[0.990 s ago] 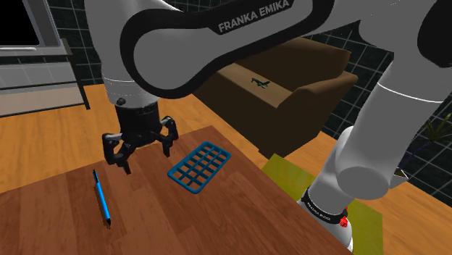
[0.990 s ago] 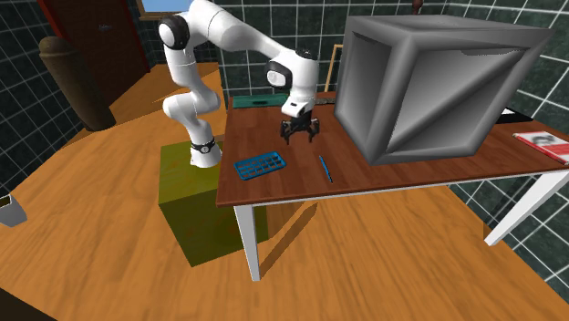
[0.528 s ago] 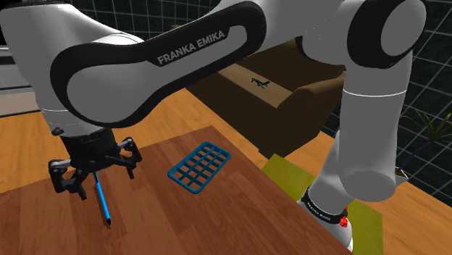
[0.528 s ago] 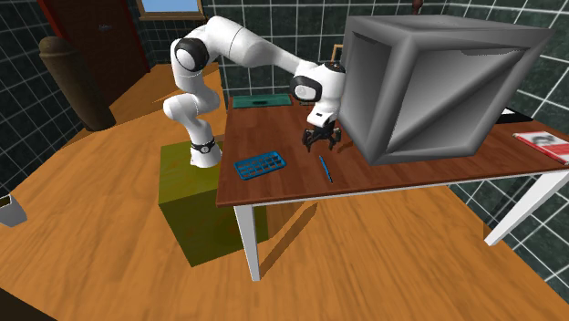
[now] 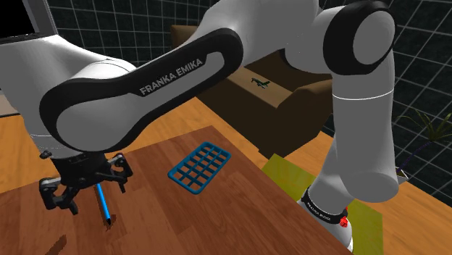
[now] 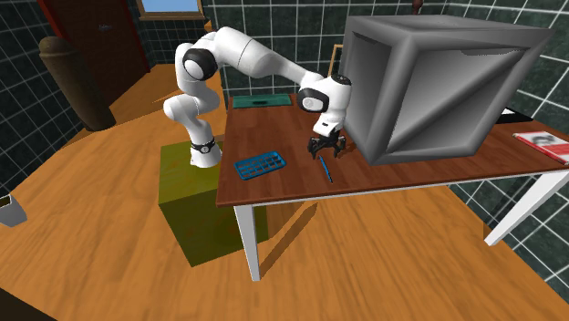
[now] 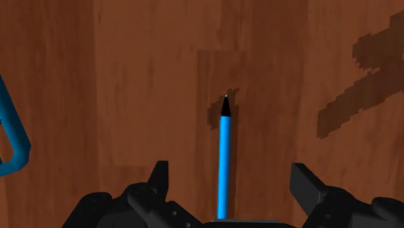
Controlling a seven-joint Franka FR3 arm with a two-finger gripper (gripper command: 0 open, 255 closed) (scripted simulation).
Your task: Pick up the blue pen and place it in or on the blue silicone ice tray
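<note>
The blue pen lies flat on the brown wooden table, its black tip pointing away from the hand. My gripper hangs just above the pen's rear part, open, with one finger on each side and neither touching it. In the shoulder view the gripper covers the pen's far half, and the near half of the pen shows below it. The blue grid ice tray lies flat a short way toward the shoulder view's right. From the second exterior view, the gripper is over the pen, with the tray to the left.
A big grey box stands on the table close beside the gripper. A green mat lies at the table's back, and a red book lies at its far right end. Past the table edge stands a brown sofa.
The arm swung from beside the tray over to the pen and came down lower. The open fingers now straddle the pen. Pen and tray have not moved.
</note>
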